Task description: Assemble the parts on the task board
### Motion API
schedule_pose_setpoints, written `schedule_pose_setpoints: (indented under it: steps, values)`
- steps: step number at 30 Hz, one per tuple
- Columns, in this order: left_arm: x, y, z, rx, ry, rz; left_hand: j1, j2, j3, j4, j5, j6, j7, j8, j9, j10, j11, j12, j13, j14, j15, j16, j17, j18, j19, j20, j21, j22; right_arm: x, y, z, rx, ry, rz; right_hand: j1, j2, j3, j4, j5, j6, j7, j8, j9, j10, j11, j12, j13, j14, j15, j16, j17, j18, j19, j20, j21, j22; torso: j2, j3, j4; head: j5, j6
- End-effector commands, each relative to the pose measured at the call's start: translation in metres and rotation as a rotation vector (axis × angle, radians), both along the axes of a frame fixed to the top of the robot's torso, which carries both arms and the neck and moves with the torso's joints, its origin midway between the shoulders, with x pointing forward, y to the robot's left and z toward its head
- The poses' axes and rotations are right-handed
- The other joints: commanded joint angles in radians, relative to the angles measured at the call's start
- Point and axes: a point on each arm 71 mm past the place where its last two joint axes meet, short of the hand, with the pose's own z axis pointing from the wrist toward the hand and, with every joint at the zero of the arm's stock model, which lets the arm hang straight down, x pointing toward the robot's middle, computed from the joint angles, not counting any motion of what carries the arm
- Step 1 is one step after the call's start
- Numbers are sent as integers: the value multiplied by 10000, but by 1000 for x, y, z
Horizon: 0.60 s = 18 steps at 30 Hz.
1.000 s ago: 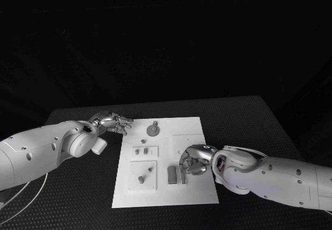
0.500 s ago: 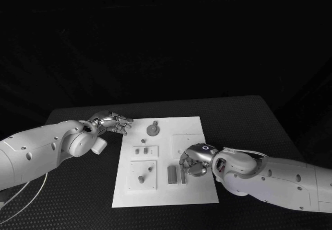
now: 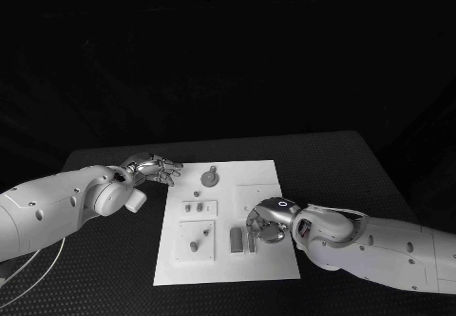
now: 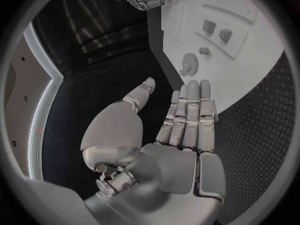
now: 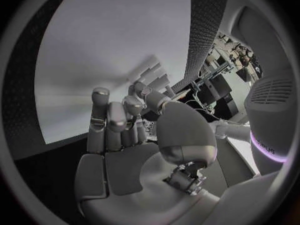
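The white task board (image 3: 268,181) lies in the middle of the black table. On it are a grey gear (image 3: 211,178), a small peg (image 3: 195,194), two small blocks (image 3: 194,208) on a raised square and two grey bars (image 3: 236,240) side by side. My right hand (image 3: 266,227) hovers low over the board just right of the bars, fingers (image 5: 115,116) curled in, the slimmer bar's far end between their tips. My left hand (image 3: 154,169) is over the table by the board's far left corner, its fingers (image 4: 187,115) stretched out and holding nothing. The left wrist view shows the gear (image 4: 190,62) beyond the fingertips.
A second raised square (image 3: 195,240) with a peg stands at the board's near left. Black textured table (image 3: 333,164) surrounds the board on all sides. My right forearm (image 3: 380,247) lies across the table at the board's right edge.
My right hand has turned a little in place beside the bars. The left hand has stayed put.
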Motion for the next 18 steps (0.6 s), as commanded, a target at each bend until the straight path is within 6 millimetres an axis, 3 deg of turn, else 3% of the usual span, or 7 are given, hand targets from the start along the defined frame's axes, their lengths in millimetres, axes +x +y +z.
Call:
schedule_pose_setpoints:
  steps: [1,6,9,13,18]
  values:
    - [0,-2,1,-52,-53,-166,-35,92,-16,39,-35,-65,-2,41,-15,-74,-22,10,11,-45,5,-41,10,119,-37,1,-42,3,0,-4,1,702,-29,-340,-22,-137,13,77,21,94,77,22,12,53,6,13,-5,32,-35,1,-62,208,67,-12,27,155,-5,-6,0,-12,17]
    - [0,-2,2,-66,-160,-114,-37,86,-20,37,-35,-67,-1,41,-15,-75,-22,10,11,-45,6,-42,10,119,-38,2,-43,3,6,-13,11,2139,-8,-1321,-143,-383,-58,193,19,-101,106,-72,-12,25,29,-23,-19,9,-55,-38,-115,208,90,-30,4,136,-12,-19,-4,-37,79]
    - [1,-2,2,-66,-279,-23,-39,75,-26,33,-35,-68,0,41,-16,-76,-21,10,11,-46,6,-43,11,118,-40,2,-43,3,14,-20,21,3397,212,-2574,-482,-942,-99,609,18,-816,300,-475,-180,-147,202,-114,-32,-56,67,-105,-160,208,115,-38,-47,99,-13,-23,-7,-53,133]
    - [1,-2,3,-103,-408,70,-37,58,-31,22,-35,-69,0,42,-16,-77,-21,10,11,-52,8,-47,11,118,-47,4,-46,1,27,-28,32,4632,747,-3748,-656,-1394,35,1183,18,-1240,478,-678,-233,-475,358,-196,-2,-177,230,-214,-174,208,69,-36,-163,50,-16,-22,-6,-72,230]
    - [4,-3,4,-297,-742,342,-27,49,-32,7,-34,-65,-3,47,-16,-71,-24,14,14,-75,14,-65,6,115,-63,8,-53,-3,50,-40,39,5872,1637,-4541,-804,-1567,-94,1416,13,-1372,526,-708,-204,-801,421,-301,-3,-410,283,-406,-223,208,-160,49,-324,29,-63,-32,-10,-75,406]
